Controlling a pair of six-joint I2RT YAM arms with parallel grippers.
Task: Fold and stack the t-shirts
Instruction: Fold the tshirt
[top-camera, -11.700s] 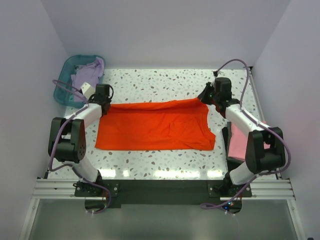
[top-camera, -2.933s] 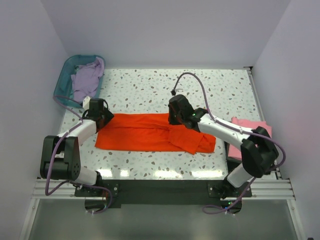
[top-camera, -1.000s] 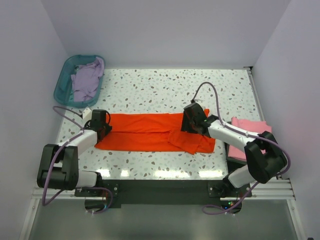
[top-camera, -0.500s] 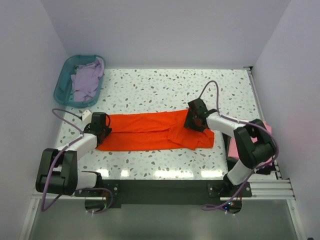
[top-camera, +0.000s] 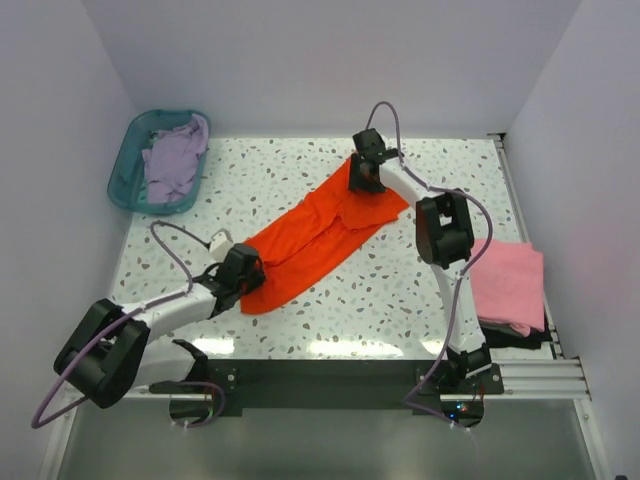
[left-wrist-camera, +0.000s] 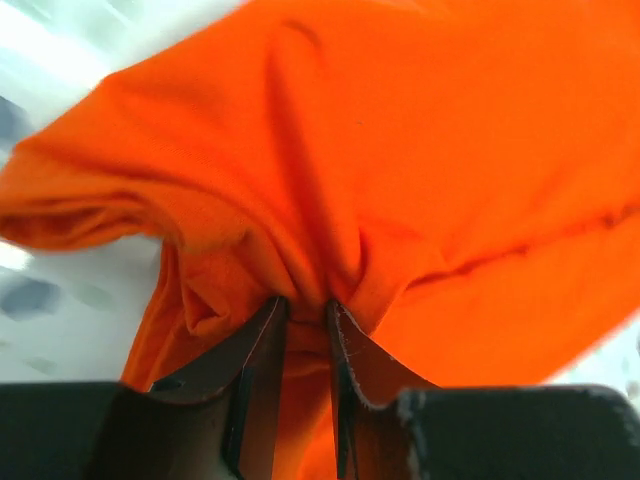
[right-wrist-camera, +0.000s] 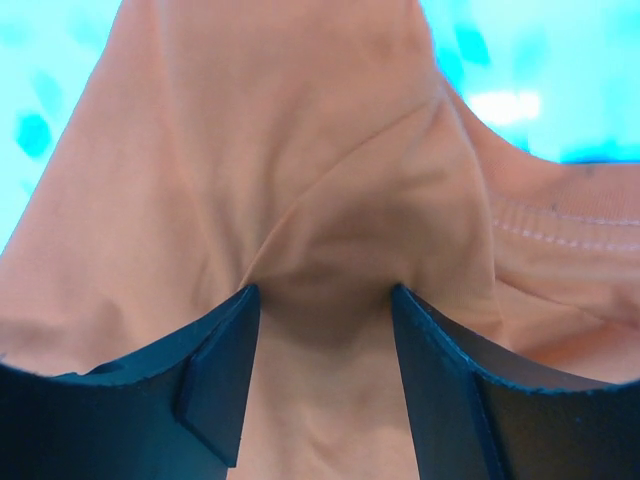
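The left end effector (left-wrist-camera: 305, 310) pinches and the right end effector (right-wrist-camera: 320, 290) is part open on the orange-red t-shirt (top-camera: 315, 235), stretched diagonally and wrinkled.

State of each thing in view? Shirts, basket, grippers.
orange shirt: long strip, diagonal on table, only left end gripped
pink shirt: folded, at the right edge
lavender shirt: crumpled in basket
basket: upright, holds lavender shirt
left gripper: shut on orange shirt
right gripper: part open on orange shirt
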